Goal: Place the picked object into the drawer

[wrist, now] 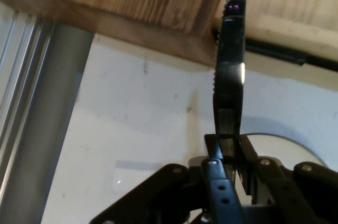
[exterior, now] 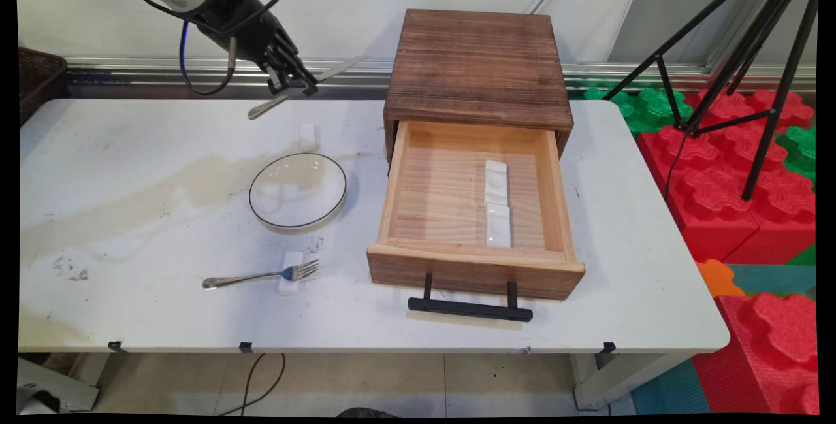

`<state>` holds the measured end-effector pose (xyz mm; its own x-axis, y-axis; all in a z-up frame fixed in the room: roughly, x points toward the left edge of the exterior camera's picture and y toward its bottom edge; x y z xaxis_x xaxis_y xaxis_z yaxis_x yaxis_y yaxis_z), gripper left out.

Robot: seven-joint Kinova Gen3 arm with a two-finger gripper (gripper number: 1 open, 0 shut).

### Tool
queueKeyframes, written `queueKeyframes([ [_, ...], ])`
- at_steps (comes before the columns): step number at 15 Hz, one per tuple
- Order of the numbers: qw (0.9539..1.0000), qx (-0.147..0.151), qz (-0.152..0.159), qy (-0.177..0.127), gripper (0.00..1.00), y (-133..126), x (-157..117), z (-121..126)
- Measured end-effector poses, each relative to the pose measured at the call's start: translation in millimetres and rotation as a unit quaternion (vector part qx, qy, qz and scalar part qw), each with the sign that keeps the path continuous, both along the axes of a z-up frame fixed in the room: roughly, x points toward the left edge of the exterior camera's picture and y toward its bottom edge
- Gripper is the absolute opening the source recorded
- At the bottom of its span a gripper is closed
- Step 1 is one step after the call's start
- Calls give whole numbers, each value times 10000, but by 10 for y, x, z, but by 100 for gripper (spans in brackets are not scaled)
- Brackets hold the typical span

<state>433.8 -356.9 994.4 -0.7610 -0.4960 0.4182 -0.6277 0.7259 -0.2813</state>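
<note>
My black gripper hangs above the table's far side, shut on a metal table knife. The knife lies slanted, handle down to the left and blade up to the right. In the hand view the serrated blade rises from between the fingers toward the wooden box. Below the gripper on the table is a small white cutlery rest. A white plate with a dark rim lies nearer. A fork rests on another white rest near the front.
A wooden drawer box stands right of the gripper, its drawer pulled open with two white rests inside and a black handle in front. A dark basket sits far left. A black tripod and foam blocks stand beyond the table's right edge.
</note>
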Motion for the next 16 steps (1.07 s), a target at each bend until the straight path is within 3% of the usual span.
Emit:
queueKeyframes([
  [16,9964,-123,-826,163,0,30,-1166,108],
])
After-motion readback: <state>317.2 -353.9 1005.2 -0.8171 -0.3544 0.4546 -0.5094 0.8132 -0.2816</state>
